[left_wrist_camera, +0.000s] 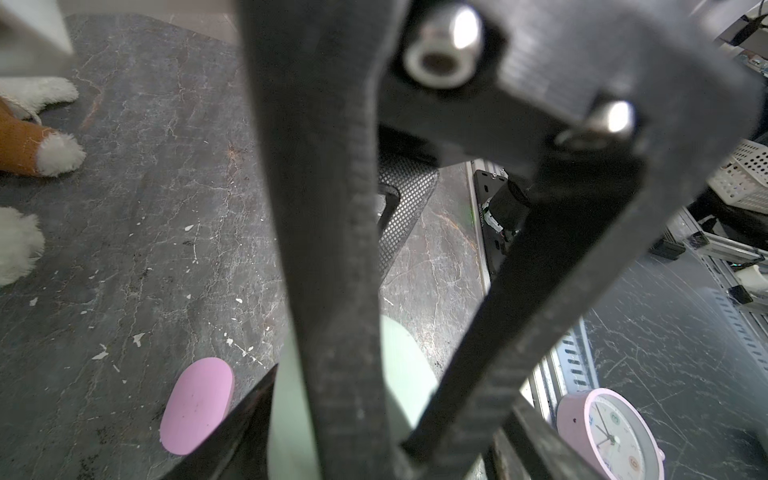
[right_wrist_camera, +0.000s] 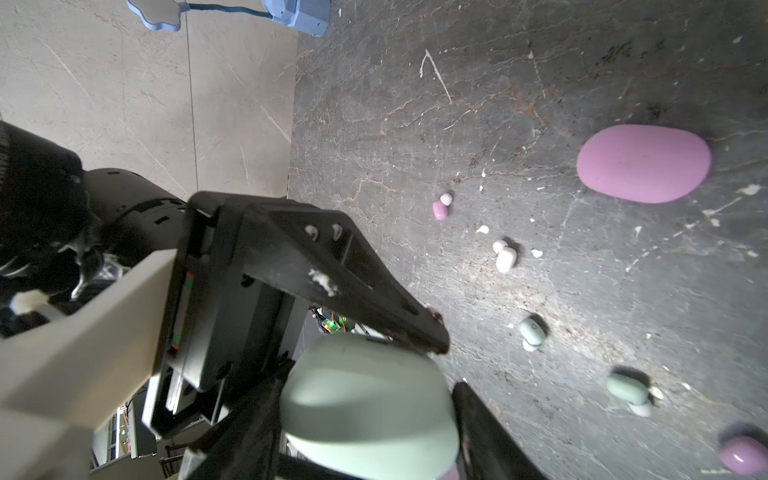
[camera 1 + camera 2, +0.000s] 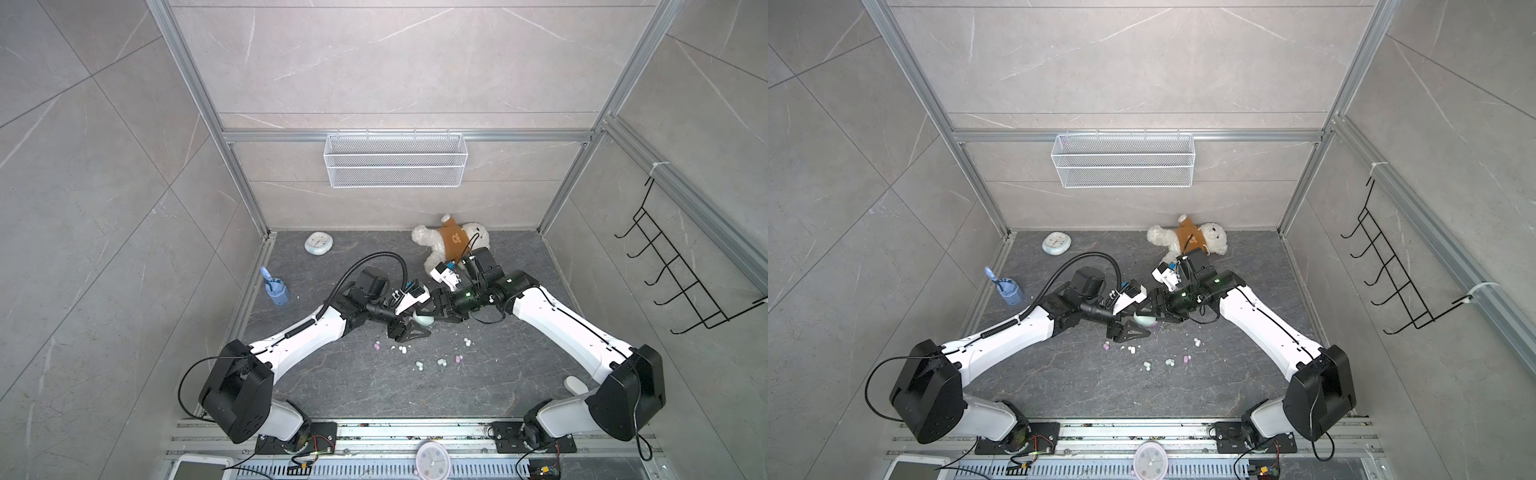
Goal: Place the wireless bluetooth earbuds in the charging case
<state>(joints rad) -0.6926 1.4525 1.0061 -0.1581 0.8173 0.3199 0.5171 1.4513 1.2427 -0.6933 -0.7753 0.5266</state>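
The right gripper [image 3: 437, 311] clasped the smooth, rounded mint-green plastic charging case [image 2: 370, 407] near the middle of both top views. The left gripper [image 3: 420, 329] met it from the opposite side, with one black finger [image 2: 386, 299] touching the case's edge. Whether it had truly pinched the case could not be told.

The lid looked closed, so opening it seemed the step in hand. The right would do best to hold the base firmly while the left caught only the lid seam, as the slick shell would probably slip.

The tiny glossy bean-shaped earbuds [image 3: 419, 365], mint, pink and white, lay loose on the dark marbled tabletop [image 3: 340, 386] just below the grippers. A pink oval case [image 2: 643, 164] lay near them.
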